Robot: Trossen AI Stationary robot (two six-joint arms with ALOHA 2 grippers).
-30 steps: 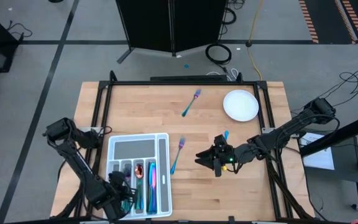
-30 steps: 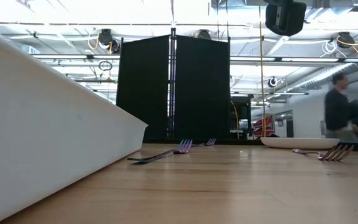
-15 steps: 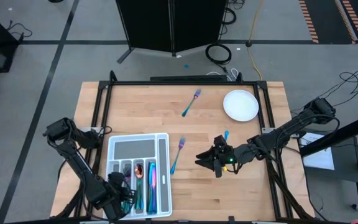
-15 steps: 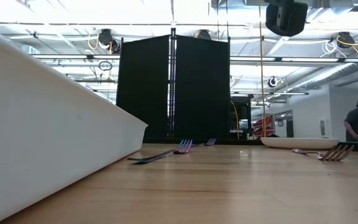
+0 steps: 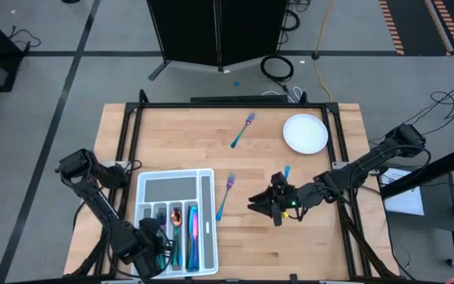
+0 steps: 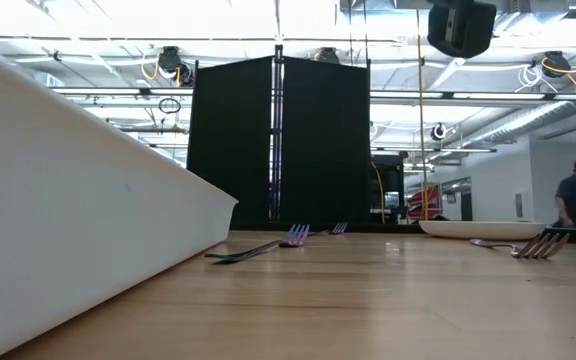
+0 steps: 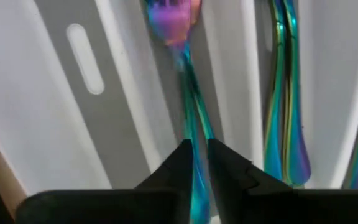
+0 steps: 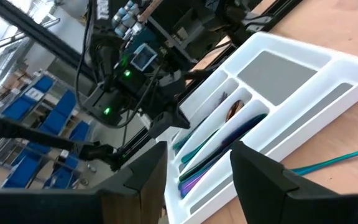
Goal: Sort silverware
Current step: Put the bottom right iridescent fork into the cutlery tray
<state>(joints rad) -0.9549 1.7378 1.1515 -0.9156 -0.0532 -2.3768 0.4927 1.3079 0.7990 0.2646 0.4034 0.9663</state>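
White compartmented tray (image 5: 205,183) at the near left of the table, holding several pieces of silverware in its narrow lengthwise slots: a coppery-bowled spoon (image 5: 176,217), a pink-purple piece (image 5: 192,224) beside it, and teal handles (image 5: 169,244) toward the near end; its wide crosswise compartment lies bare. Round white plate (image 5: 305,132) at the far right. Loose silverware on the wood: a fork (image 5: 242,130) near the far middle, a second fork (image 5: 225,197) just right of the tray, and a blue piece (image 5: 286,170) beside my right gripper. All pieces are slim, iridescent teal through blue to pink. My left gripper (image 7: 197,171) hangs over the tray's near end, arm bent down steeply, its fingers (image 7: 180,163) close-set with a narrow gap, straddling the teal handle of a pink-tined fork (image 7: 178,37) lying in a slot; I cannot tell whether they grip it. My right gripper (image 8: 197,168) waits low over mid-table, jaws part open, holding nothing
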